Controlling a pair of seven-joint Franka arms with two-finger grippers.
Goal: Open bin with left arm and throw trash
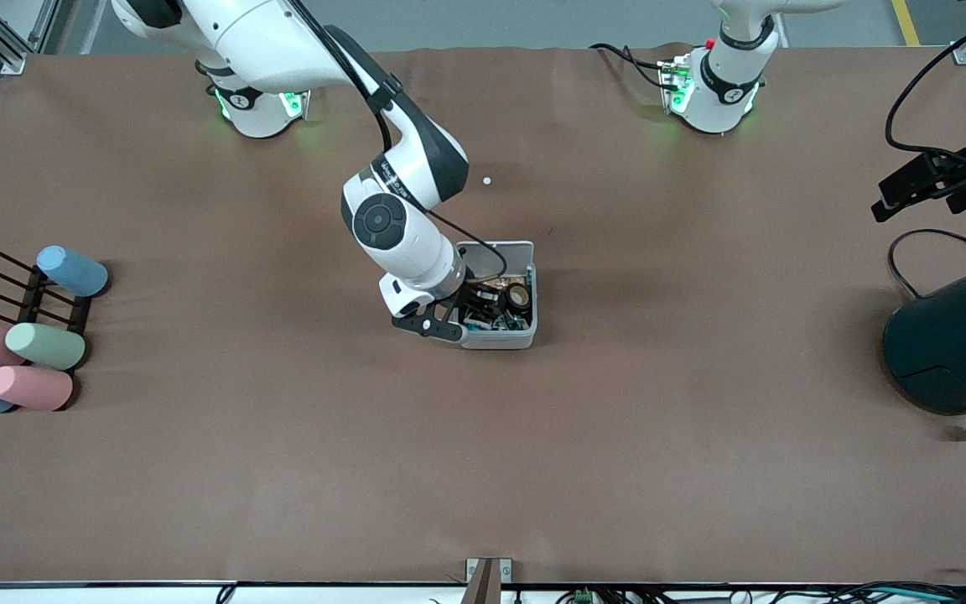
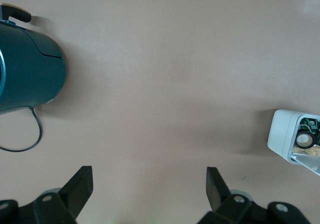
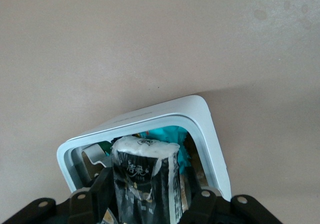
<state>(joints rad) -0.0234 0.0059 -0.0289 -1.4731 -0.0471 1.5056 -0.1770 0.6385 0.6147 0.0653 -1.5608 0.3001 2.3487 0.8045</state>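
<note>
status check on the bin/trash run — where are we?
Done: the bin is open, its lid up, with a tape roll and scraps already inside. In hand: the right gripper holds a black wrapper packet over the bin's opening. Left: release it. A tiny white block lies on the table. The left gripper waits open by the teal drum.

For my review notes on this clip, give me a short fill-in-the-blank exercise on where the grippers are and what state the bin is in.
1. The lid of the bin is ____.
2. The right gripper is over the bin, shut on a black ____.
3. The left gripper hangs with its fingers ____, holding nothing.
4. The large dark teal drum lies at the ____ arm's end of the table.

Missing words: open; wrapper; open; left
</note>
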